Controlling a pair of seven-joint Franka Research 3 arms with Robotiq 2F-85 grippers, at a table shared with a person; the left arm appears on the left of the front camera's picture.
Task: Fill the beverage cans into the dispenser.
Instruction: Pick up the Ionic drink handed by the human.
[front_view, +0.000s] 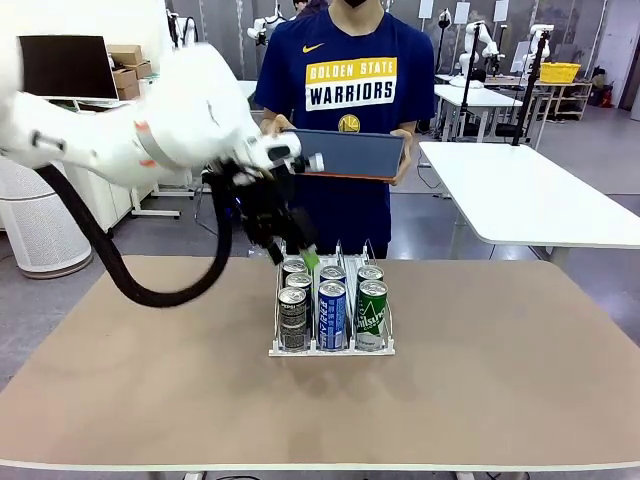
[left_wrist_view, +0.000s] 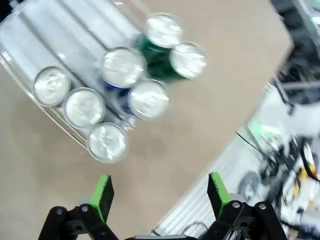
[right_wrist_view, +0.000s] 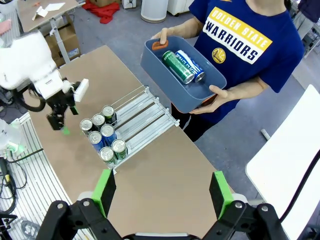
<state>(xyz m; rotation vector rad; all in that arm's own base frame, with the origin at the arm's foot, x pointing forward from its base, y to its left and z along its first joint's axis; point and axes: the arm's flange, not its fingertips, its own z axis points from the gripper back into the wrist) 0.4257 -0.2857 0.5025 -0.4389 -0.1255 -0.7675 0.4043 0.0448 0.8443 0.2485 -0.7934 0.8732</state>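
under both grippers lies the tan table (front_view: 500, 380). beyond the right gripper (right_wrist_view: 162, 192), at the table's far edge, a person (right_wrist_view: 240, 45) holds a blue-grey tub (right_wrist_view: 165, 75) in both hands. a green can (right_wrist_view: 176, 66) and a blue can (right_wrist_view: 192, 65) lie side by side in it.

well below that gripper and ahead of its fingers, the dispenser (right_wrist_view: 142, 112) sits on the table, and the person's end of its lanes is bare. seven beverage cans (front_view: 331, 310) stand upright at the end nearer my arms: three dark ones in one outer lane, two blue in the middle, two green in the other outer lane.

the left gripper (front_view: 300, 255) hangs well above bare table on the dark cans' side, nearer my arms than the cans. i see it touching nothing. from its wrist camera the silver tops lie ahead of the green pads (left_wrist_view: 102, 195), off to one side and blurred.

both grippers have their jaws spread wide and hold nothing.
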